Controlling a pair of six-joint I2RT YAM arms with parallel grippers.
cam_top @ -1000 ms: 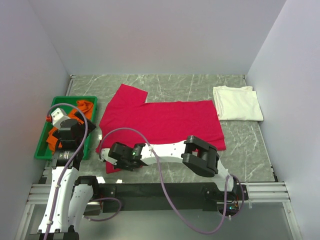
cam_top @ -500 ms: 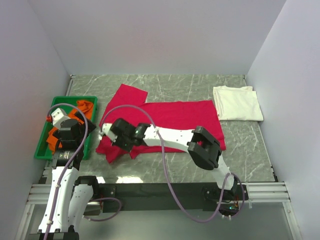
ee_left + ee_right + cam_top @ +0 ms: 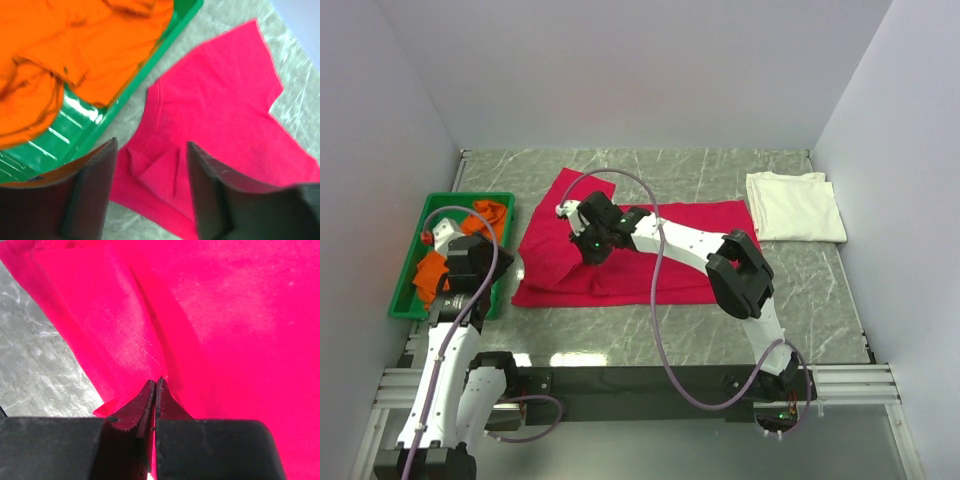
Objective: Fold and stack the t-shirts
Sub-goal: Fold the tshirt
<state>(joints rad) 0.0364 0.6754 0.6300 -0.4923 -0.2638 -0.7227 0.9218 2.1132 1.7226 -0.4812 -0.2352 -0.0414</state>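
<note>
The crimson t-shirt point(image 3: 665, 250) lies spread on the table's middle, its left part doubled over. My right gripper point(image 3: 570, 212) reaches across it and is shut on a fold of it near the left sleeve. In the right wrist view the gripper point(image 3: 155, 385) pinches the crimson t-shirt point(image 3: 240, 315) at a stitched hem. My left gripper point(image 3: 478, 262) hangs open and empty over the bin's right edge. Its fingers point(image 3: 210, 195) frame a crease of the crimson t-shirt point(image 3: 220, 100). The cream t-shirt point(image 3: 795, 205) lies folded at the back right. The orange t-shirt point(image 3: 488, 212) point(image 3: 75, 45) lies crumpled in the bin.
A green plastic bin point(image 3: 405, 295) stands at the left edge; its rim point(image 3: 150, 70) shows in the left wrist view. Grey walls close the table on three sides. Marbled tabletop point(image 3: 720, 325) shows in front of the crimson shirt, and also in the right wrist view point(image 3: 40, 365).
My right gripper has carried the crimson shirt's near-left part from the front edge back and up over the shirt, doubling it over. The left arm has shifted slightly.
</note>
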